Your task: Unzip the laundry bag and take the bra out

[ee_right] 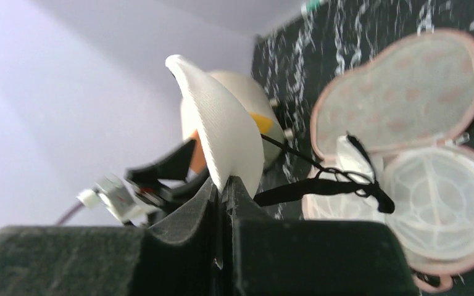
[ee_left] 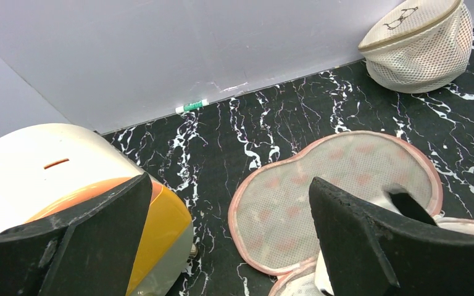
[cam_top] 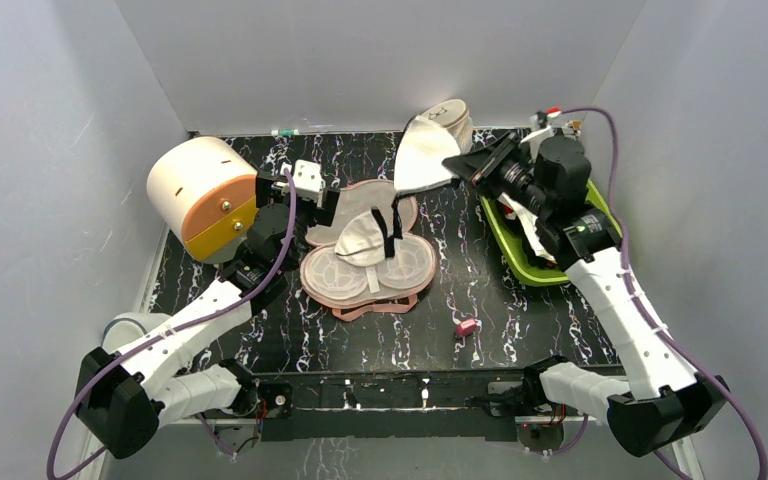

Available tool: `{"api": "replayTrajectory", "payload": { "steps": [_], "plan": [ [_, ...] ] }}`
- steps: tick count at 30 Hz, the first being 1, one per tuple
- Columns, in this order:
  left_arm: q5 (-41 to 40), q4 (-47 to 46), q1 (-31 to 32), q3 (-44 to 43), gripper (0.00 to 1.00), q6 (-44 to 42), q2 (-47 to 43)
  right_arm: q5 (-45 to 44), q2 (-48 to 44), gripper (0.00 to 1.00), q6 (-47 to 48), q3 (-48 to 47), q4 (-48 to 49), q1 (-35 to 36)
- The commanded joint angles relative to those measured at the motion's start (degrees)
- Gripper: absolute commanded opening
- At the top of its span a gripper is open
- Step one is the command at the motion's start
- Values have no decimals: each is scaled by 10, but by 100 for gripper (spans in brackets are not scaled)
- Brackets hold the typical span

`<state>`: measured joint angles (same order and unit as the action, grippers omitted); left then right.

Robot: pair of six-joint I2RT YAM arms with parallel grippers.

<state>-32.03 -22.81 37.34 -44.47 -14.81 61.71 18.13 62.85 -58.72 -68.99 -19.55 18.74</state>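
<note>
Right pincer (ee_right: pixel 224 185) tight on raised bra (ee_right: pixel 219 117)

No readable text; bra icon (ee_left: pixel 401 17) on pouch (ee_left: pixel 429 52)

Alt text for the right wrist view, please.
The right pincer is shut on one raised cup of the soft white padded bra; thin black straps trail to the open peach mesh-lined laundry bag.

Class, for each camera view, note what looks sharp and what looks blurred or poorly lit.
Top external: evenly lit, sharp except the blurred right gripper, soft shadows. Left wrist: left fingers fairly sharp, table crisp. Right wrist: right fingers dark and blurred, bra sharper, laundry bag soft.
</note>
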Motion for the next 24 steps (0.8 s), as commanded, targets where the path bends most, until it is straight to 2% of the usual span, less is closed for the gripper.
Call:
{"api": "replayTrajectory", "payload": {
  "steps": [1, 8, 16, 24],
  "plan": [
    [-15, -18, 3, -10, 98, -1, -16, -124, -15, 0, -23, -111, -20, -1],
    [-14, -16, 3, -12, 99, 2, -17, -276, 6, 0, 48, -239, -65, -1],
    [-15, -16, 3, -12, 98, 2, -6, -395, 57, 0, 148, -365, -49, -1],
    [-15, -17, 3, -11, 98, 2, 7, -538, 99, 0, 236, -430, -21, -1]
  ]
}}
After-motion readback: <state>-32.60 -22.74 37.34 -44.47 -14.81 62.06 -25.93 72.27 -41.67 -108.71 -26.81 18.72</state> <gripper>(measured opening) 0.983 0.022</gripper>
